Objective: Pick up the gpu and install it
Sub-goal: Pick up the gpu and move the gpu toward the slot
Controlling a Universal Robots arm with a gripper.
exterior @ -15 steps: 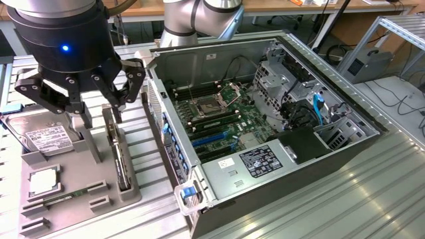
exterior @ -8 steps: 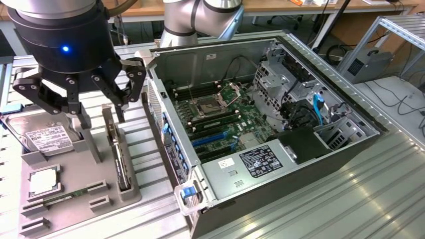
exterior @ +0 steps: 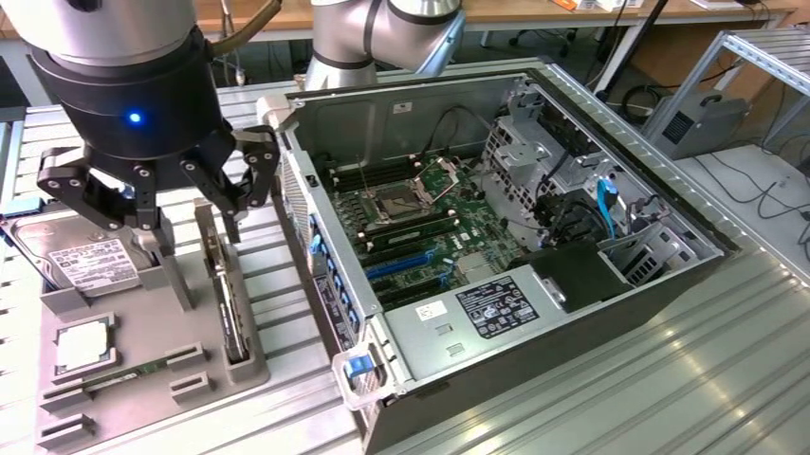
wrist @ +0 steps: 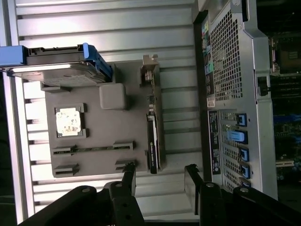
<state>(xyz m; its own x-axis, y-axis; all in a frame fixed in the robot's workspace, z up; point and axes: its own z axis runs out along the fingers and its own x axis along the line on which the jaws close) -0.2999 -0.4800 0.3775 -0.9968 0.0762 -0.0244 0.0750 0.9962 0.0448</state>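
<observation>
The gpu (exterior: 228, 303) stands on its long edge in a slot of the grey parts tray (exterior: 152, 313), a thin dark card with its metal bracket at the far end. My gripper (exterior: 188, 227) hangs just above the tray with its jaws spread open and nothing between them. In the wrist view the gpu (wrist: 153, 136) lies straight ahead of the gripper (wrist: 160, 174), roughly in line with the gap between the two black fingertips (wrist: 129, 172), which are still apart from the card.
The tray also carries a silver hard drive (exterior: 82, 261), a processor chip (exterior: 82, 346) and a slim memory stick (exterior: 127, 372). The open computer case (exterior: 708, 237) lies close beside the tray, its motherboard with blue slots (exterior: 405, 261) exposed.
</observation>
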